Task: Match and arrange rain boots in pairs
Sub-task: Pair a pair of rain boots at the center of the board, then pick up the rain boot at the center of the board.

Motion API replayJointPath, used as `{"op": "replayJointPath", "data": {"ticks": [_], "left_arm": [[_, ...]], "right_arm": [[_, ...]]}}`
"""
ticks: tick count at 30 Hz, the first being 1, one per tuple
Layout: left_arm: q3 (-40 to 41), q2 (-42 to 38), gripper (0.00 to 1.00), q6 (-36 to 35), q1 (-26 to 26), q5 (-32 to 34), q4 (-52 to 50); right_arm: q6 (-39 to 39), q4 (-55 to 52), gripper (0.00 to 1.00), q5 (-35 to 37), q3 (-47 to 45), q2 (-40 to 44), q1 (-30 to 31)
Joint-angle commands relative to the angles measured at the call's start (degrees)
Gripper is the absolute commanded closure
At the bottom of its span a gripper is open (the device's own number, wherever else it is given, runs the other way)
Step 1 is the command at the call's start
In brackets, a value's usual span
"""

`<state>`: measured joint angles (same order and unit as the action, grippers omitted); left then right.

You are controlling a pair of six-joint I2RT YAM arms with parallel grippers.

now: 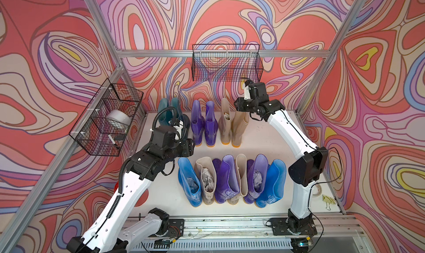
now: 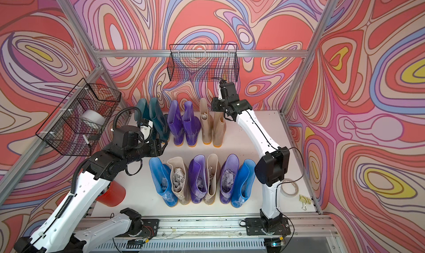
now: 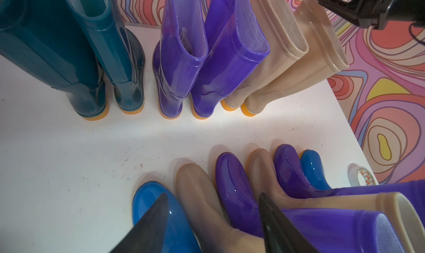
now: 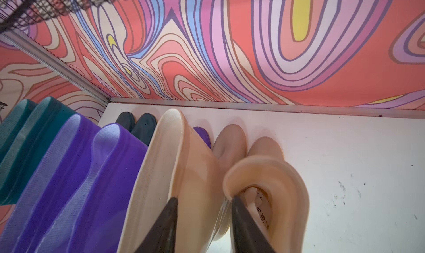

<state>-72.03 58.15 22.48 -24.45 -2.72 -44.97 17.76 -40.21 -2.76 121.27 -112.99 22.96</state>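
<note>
Right wrist view, right gripper (image 4: 204,197) spread astride paper-stuffed beige boot (image 4: 287,178), left gripper (image 3: 212,194) spread, side basket (image 1: 96,146) holding white roll (image 1: 118,120)

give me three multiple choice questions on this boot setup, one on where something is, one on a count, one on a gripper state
1. Where does the teal pair stand?
A) back row, beside the purple pair
B) front row, between beige boots
C) in a wire basket

2. How many bright blue boots are there?
A) one
B) two
C) four

3. How is the left gripper?
A) shut on a purple boot
B) shut on a tape roll
C) open, holding nothing

Answers:
1 A: both top views show it at the back row's end.
2 B: one stands at each end of the front row, the second here.
3 C: the left wrist view shows its jaws wide apart, gripping nothing.
</note>
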Motion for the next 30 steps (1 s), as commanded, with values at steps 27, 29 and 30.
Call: {"op": "replayJointPath", "data": {"ticks": [27,29,30], "left_arm": [[-7.55,-7.73,0.35,6.83,-0.34,4.46,-24.4],[-6.46,-8.59,0.35,8.53,-0.36,4.62,-24.77],[-5.33,-9.3,0.35,9.51,-0.34,4.58,-24.42]], "right_arm": [[-4.88,-4.89,0.52,-9.5,-8.51,15.79,0.7],[-5.2,-5.66,0.52,-11.38,-9.64,16.85,1.76],[-5.36,-6.31,0.52,-11.87,-9.77,17.17,2.71]]}}
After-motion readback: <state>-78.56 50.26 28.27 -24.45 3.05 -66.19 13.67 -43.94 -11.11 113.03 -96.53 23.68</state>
